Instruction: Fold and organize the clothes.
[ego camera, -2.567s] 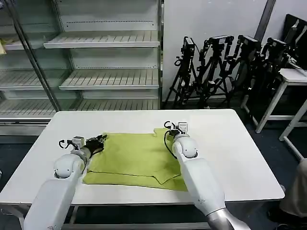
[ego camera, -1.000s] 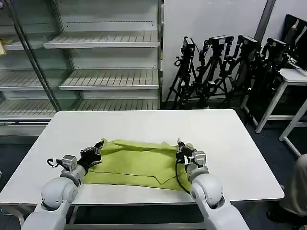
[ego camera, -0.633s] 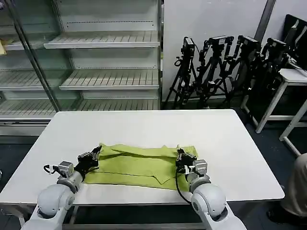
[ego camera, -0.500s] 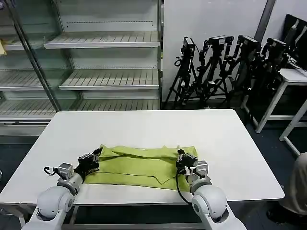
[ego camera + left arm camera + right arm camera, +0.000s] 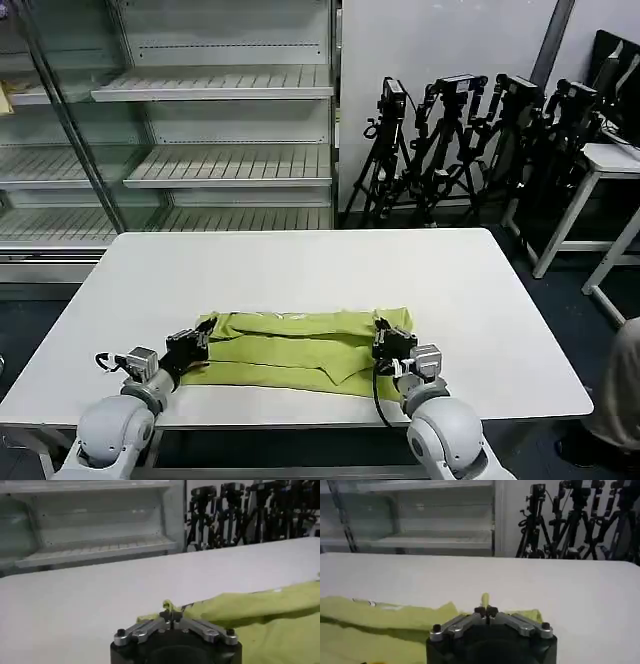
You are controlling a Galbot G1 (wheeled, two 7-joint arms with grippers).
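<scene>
The clothes are one lime-green T-shirt [image 5: 295,350], lying folded into a low band near the front edge of the white table [image 5: 300,270]. My left gripper [image 5: 192,341] is shut on the shirt's left end, with a tuft of green cloth [image 5: 168,606] sticking out between its fingertips. My right gripper [image 5: 386,345] is shut on the shirt's right end, where a small green fold [image 5: 485,600] pokes up past its tips. Both grippers hold the far layer over the near one, low above the table. The shirt [image 5: 260,610] spreads away from the left gripper [image 5: 171,616]; the right gripper [image 5: 486,611] has the shirt [image 5: 385,617] beside it.
Bare white tabletop [image 5: 300,270] stretches beyond the shirt to the far edge. Behind it stand glass-fronted white shelves [image 5: 200,120] and a group of black camera tripods [image 5: 470,140]. A second white table [image 5: 610,165] stands at the right.
Both grippers have drawn the shirt's far edge toward the table's front edge, folding the flat shirt over itself into a narrower band. Both arms have pulled back toward my body.
</scene>
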